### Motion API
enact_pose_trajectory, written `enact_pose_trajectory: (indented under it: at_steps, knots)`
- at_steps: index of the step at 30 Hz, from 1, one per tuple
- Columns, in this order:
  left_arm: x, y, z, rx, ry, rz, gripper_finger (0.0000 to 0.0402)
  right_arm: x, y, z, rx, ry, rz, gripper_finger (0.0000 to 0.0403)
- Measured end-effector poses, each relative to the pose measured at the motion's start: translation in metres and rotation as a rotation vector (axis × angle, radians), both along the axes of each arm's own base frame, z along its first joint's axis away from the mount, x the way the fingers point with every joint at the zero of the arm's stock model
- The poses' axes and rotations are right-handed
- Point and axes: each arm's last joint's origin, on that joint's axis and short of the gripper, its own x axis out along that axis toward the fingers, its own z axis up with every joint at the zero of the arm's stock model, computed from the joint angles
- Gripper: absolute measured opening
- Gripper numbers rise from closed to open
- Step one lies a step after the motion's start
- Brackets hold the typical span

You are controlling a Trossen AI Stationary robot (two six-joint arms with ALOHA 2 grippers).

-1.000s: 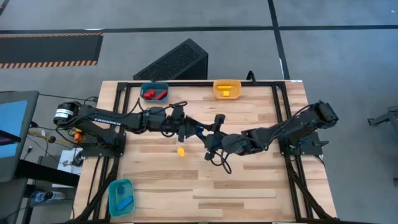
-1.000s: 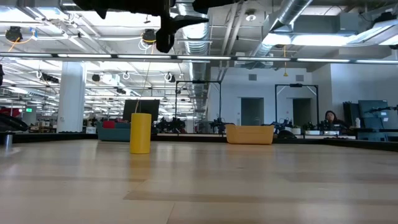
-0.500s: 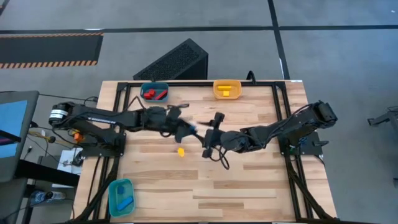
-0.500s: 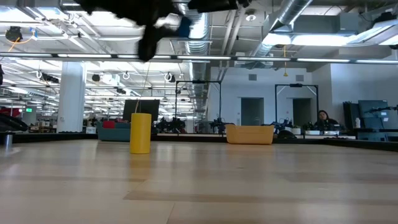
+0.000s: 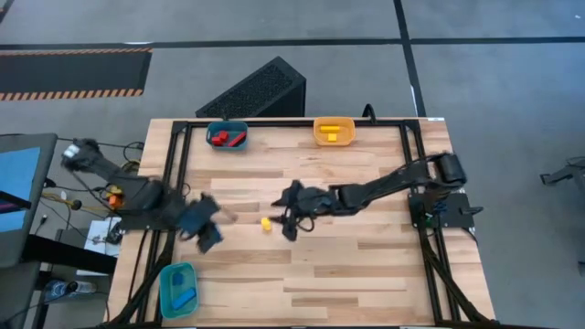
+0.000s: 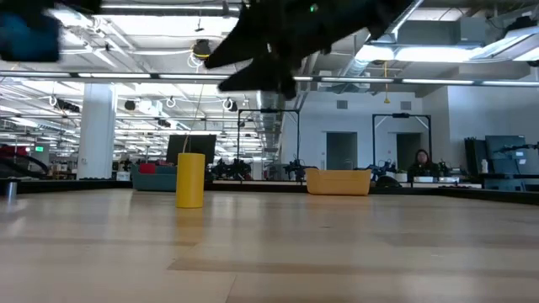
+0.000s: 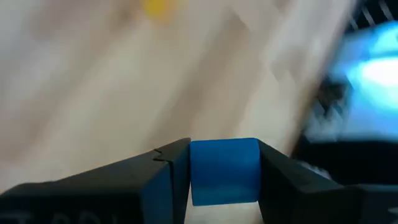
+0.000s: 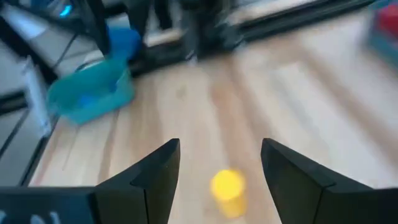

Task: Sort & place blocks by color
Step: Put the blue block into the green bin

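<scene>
My left gripper (image 5: 208, 236) hovers above the table's left side, shut on a small blue block (image 7: 224, 171), which shows as a blue blur high in the low view (image 6: 29, 38). My right gripper (image 5: 287, 222) is open at the table's middle, just right of a yellow block (image 5: 266, 222). That block stands upright on the wood (image 6: 190, 179). In the right wrist view it lies ahead between the spread fingers (image 8: 227, 185). Red blocks (image 5: 228, 138) lie in the far teal bin, a yellow piece (image 5: 331, 136) in the orange-yellow bin, a blue piece (image 5: 184, 298) in the near-left teal bin. My left gripper pinches the blue block between its two fingers, one pad on each opposite side face (image 7: 198, 171). The block is lifted clear of the table, with wood showing far below it in the wrist view.
The far teal bin (image 5: 211, 126) and the orange-yellow bin (image 5: 317, 123) sit at the far edge. The near-left teal bin (image 5: 165, 277) sits at the near left corner. A black frame (image 5: 413, 174) runs along the table's sides. Bare wood (image 5: 347, 274) fills the near right part.
My left gripper, still shut on the blue block, has swung fast from the table's middle toward the left and near edge, closer to the near-left teal bin. My right gripper has moved left toward the yellow block, which has stayed where it was.
</scene>
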Motion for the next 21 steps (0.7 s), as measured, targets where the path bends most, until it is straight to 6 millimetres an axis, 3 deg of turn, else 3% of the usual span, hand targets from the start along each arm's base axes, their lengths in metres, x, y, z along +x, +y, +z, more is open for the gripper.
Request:
enact_pose_trajectory:
  at_steps: [5,12,21]
  knots:
    - [-0.023,-0.046,-0.007,-0.090,0.089,-0.101,0.0121,0.022,0.000,-0.037,-0.005,0.093,0.047,0.0240]
    - [-0.047,-0.091,-0.030,-0.125,0.317,-0.167,0.0124,0.046,0.005,-0.055,-0.077,0.113,0.107,0.0240]
    - [-0.048,-0.114,-0.063,-0.051,0.531,-0.174,0.0156,0.051,-0.001,-0.064,-0.146,0.165,0.103,0.0240]
